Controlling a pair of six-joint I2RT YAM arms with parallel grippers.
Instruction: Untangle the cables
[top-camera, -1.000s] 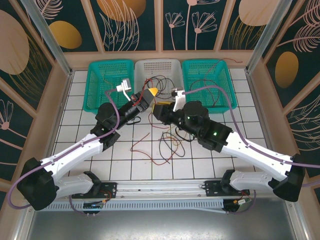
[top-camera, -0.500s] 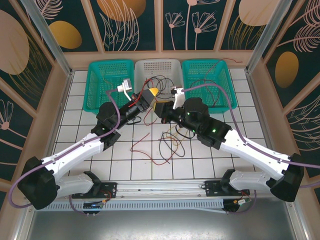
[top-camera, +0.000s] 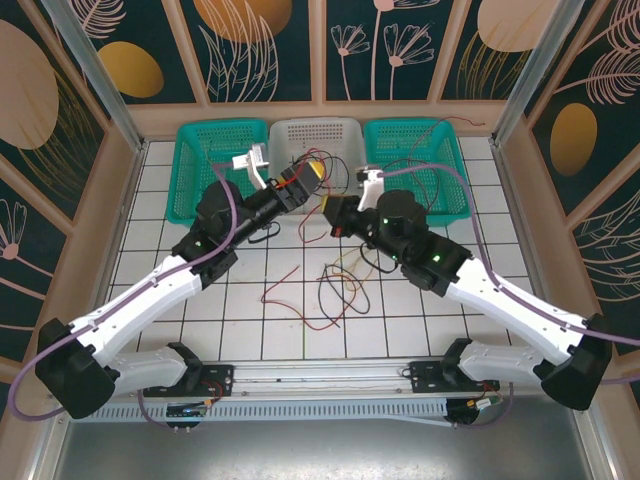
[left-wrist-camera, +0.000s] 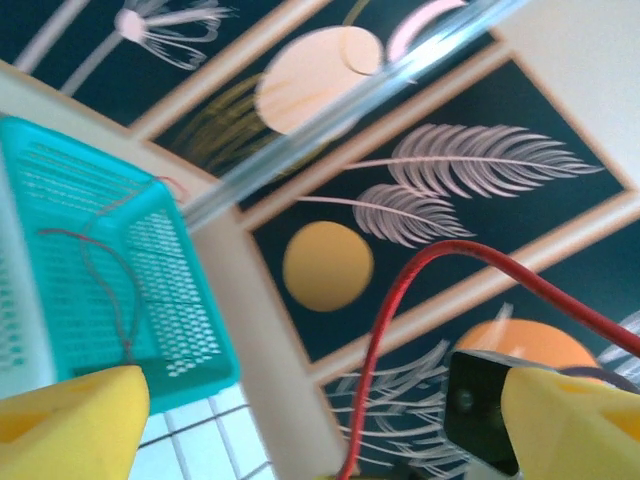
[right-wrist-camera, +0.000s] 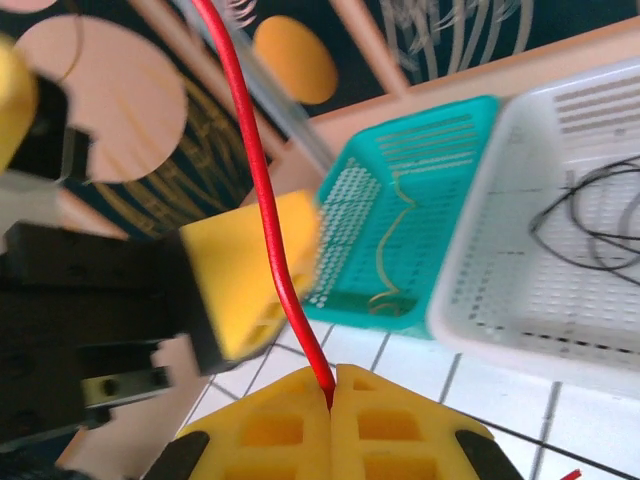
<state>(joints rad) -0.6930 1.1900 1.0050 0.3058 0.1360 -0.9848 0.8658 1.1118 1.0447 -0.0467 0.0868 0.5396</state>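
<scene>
The red cable is clamped in my right hand, pads together on it; in that wrist view it runs from the pads up toward 12 o'clock, leaning a little to 11. It then passes between the fingers of my left hand, which stand wide apart and do not pinch it. From above, both arms reach in over the middle of the surface, their hands raised just in front of the baskets and facing each other, left at 11 o'clock of right. The other cables, red, black and tan, lie in a loose tangle on the tiles at 6 o'clock of the hands. Three baskets line the far edge: the left teal basket holds a tan cable, the white basket a curled black cable, and the right teal basket a thin dark red cable.
</scene>
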